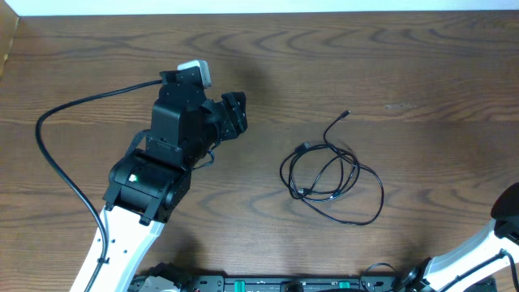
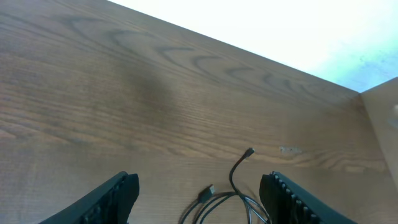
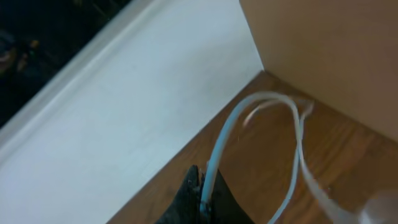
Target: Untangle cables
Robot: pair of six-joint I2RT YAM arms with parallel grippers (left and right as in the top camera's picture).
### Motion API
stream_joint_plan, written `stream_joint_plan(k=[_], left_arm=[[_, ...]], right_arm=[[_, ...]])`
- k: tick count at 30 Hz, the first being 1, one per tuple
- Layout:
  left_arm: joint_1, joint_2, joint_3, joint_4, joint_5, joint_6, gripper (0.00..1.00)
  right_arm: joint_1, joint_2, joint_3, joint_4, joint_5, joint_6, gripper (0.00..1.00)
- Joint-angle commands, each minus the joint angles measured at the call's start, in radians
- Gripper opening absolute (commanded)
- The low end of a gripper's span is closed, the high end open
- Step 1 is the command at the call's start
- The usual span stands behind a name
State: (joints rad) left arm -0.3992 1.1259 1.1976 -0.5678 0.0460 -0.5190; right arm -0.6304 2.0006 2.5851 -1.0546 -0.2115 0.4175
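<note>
Item 1. Table [image 1: 389,65]: brown wood grain, seen from overhead. All listed items are carried on it or stand over it.

Item 2. Black cable [image 1: 328,146]: thin cord, laid flat on the table right of centre. It is coiled in several loose overlapping loops that cross one another. One plug end [image 1: 346,114] is stretched out toward the far edge, clear of the loops. A second small plug [image 1: 305,147] is seen at the upper left of the coil. Nothing is touching the cable.

Item 3. Left tool [image 1: 235,113]: held over the table left of centre, pointed toward the black cable and well apart from it. Its jaws are partly open and nothing is held. In the left wrist view both dark fingers [image 2: 118,196] are seen at the lower corners, and the near part of the coil is framed between them, farther out on the table.

Item 4. Arm wire [image 1: 57,154]: thick black lead, looped over the left side of the table and attached to the left arm.

Item 5. White cable [image 3: 267,96]: seen in the right wrist view only. It is arched up from the tool, bent over near a tan panel [image 3: 323,56], and run back down to the lower right, where it is blurred.

Item 6. Right tool [image 3: 202,196]: dark jaws are closed together on the white cable at the lower edge of the view. The right arm [image 1: 503,231] is seen at the lower right corner overhead.
</note>
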Motion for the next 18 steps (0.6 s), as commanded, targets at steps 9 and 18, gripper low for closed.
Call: stream_joint_plan(k=[9,18], left_arm=[[0.005,-0.003,0.004,0.004,-0.014,0.014,0.68],[0.005,-0.003,0.004,0.004,-0.013,0.014,0.68]], right_arm=[[0.007,0.123,0.004,0.084,0.025,-0.034,0.01],[0.008,0.275,0.004,0.078,0.120,-0.034,0.01]])
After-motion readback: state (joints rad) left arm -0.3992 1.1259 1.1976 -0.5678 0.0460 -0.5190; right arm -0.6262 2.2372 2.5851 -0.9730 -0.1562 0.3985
